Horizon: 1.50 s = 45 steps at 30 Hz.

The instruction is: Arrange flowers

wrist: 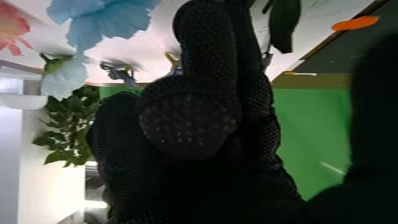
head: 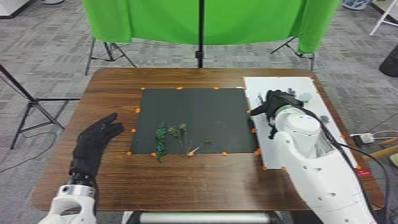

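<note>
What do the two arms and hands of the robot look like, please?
Both arms are white and rounded, the right one with black cables along it. The left hand and right hand wear black fabric gloves; the left wrist shows silvery metal.

Bright and fairly even over the table (head: 178, 187); contrasty, with deep darks, in the right wrist view.
Lit softly, without hard shadows on the wood; palest on the white board (head: 274, 160) along the right edge, duller on the dark mat (head: 191, 112). Sunk nearly to black on the right hand (head: 277, 101) in both views. Glaring at 1 small white spot below the leafy plant (wrist: 67, 125); streaked faintly at 1 place on the green backdrop (head: 147, 20).
</note>
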Motion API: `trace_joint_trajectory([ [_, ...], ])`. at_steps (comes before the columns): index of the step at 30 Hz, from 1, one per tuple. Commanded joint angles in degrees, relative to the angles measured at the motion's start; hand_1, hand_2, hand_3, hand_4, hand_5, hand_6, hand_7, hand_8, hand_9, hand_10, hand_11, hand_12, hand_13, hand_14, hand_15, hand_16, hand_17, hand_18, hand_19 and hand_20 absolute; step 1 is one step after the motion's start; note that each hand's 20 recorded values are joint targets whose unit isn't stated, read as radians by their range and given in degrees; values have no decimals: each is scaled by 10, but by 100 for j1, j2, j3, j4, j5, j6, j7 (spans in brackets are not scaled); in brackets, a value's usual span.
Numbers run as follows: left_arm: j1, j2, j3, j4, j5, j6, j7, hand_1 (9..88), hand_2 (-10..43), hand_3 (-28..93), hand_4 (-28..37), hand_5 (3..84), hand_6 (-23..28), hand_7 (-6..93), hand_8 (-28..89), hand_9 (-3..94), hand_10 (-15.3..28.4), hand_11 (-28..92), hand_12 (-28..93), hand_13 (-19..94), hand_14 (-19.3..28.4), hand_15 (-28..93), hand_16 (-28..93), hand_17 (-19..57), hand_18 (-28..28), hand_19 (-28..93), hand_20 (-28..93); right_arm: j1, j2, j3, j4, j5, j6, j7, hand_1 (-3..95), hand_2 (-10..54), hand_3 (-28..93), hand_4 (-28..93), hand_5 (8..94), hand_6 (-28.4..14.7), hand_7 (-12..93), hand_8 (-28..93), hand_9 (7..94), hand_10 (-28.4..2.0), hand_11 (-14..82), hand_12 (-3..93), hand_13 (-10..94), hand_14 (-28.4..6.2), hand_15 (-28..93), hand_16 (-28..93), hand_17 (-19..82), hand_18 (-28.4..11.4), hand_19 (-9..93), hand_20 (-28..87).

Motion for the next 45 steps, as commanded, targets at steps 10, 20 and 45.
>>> trace_joint_trajectory([
  [10, 33, -37, -6, 26, 17, -49, -45, 277, -17, 643, -149, 463, 29, 132, -41, 463, 128, 193, 171, 396, 160, 143, 45, 97, 110, 24, 222, -478, 236, -273, -791, -37, 1253, -125, 610, -87, 484, -42, 848, -39, 204, 200, 925, -115, 376, 255, 937, -8, 618, 247, 724, -67, 932, 474],
  [20, 22, -30, 4, 26, 23, -85, -49, 278, -17, 643, -150, 463, 28, 132, -41, 463, 128, 194, 170, 396, 160, 143, 45, 97, 110, 24, 222, -942, 527, -924, -1334, -505, 1536, -488, 592, -94, 516, -45, 851, -36, 224, 195, 928, -110, 391, 254, 937, -6, 635, 240, 728, -69, 932, 502],
  [45, -11, -36, 44, 39, 31, -118, -58, 275, -19, 646, -149, 462, 29, 130, -41, 463, 128, 194, 170, 396, 160, 143, 45, 96, 110, 23, 221, -1162, 102, -1211, -1420, 3, 992, -364, 486, -95, 520, -54, 840, -37, 231, 145, 920, -114, 379, 245, 937, -6, 616, 244, 723, -61, 932, 490],
])
